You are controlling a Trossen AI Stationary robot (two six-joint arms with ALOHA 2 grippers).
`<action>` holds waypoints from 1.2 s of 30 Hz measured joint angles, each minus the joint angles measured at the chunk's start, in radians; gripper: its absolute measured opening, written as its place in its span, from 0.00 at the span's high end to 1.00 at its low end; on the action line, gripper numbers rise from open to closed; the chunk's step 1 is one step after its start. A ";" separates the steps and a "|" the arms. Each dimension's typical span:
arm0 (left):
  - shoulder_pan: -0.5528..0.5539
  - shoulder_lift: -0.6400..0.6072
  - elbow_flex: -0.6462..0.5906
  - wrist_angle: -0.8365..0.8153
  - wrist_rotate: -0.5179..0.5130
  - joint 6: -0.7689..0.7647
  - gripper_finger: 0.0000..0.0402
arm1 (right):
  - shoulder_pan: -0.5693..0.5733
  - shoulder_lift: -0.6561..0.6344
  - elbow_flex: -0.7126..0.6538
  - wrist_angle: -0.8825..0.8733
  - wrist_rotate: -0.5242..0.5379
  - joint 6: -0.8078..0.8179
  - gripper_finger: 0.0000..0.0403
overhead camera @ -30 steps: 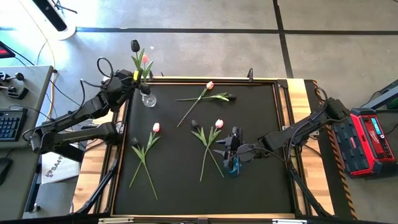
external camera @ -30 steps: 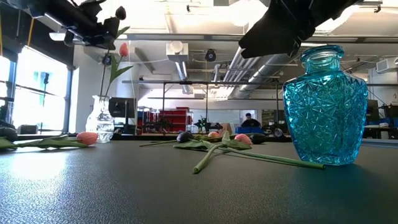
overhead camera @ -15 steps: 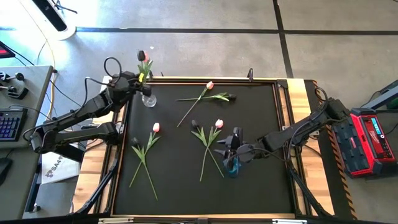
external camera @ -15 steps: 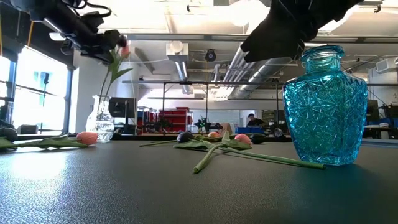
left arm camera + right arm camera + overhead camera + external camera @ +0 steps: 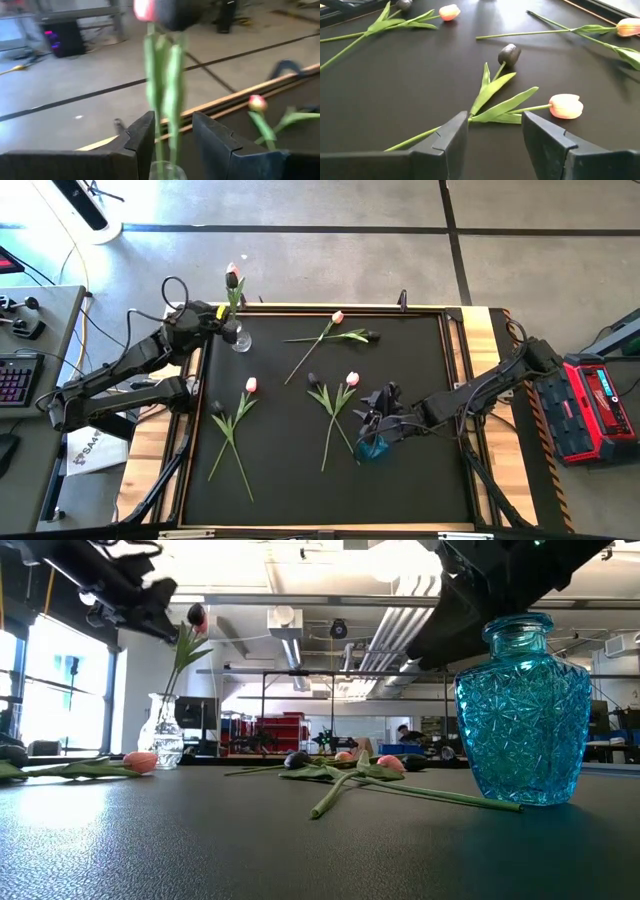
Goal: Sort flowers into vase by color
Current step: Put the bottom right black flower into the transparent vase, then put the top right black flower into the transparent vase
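A clear glass vase (image 5: pixel 239 340) stands at the table's far left corner. A dark tulip and a pink tulip (image 5: pixel 232 278) stand upright in it with their stems in its neck. My left gripper (image 5: pixel 212 317) is open just left of these stems; in the left wrist view its fingers (image 5: pixel 173 117) frame the stems (image 5: pixel 170 75) without plainly touching them. A blue glass vase (image 5: pixel 372 447) stands right of centre. My right gripper (image 5: pixel 380 412) hovers open above it, looking over a dark tulip (image 5: pixel 509 54) and a pink tulip (image 5: pixel 565 106) lying crossed on the mat.
Other tulips lie flat on the black mat: a pink one (image 5: pixel 337 317) and a dark one (image 5: pixel 372 335) near the far edge, and a pink (image 5: pixel 251 385) and dark (image 5: pixel 216 408) pair on the left. A wooden frame (image 5: pixel 340 307) borders the mat. The strip along the near edge is bare mat.
My left gripper carried the dark tulip down from above the clear vase, and its stem has gone into the neck beside the pink one. The gripper has since drawn back a little toward the table's left edge. My right gripper has shifted slightly above the blue vase.
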 joint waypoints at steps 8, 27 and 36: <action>-0.087 -0.055 0.000 -0.014 0.058 0.004 0.70 | -0.055 0.000 0.000 -0.009 0.025 -0.008 0.57; -0.383 -0.015 0.000 -0.031 0.053 0.018 0.70 | -0.506 0.000 0.000 -0.045 -0.330 -0.342 0.57; -0.543 0.142 0.000 -0.030 0.031 0.000 0.70 | -0.764 0.000 0.001 -0.106 -0.503 -0.605 0.57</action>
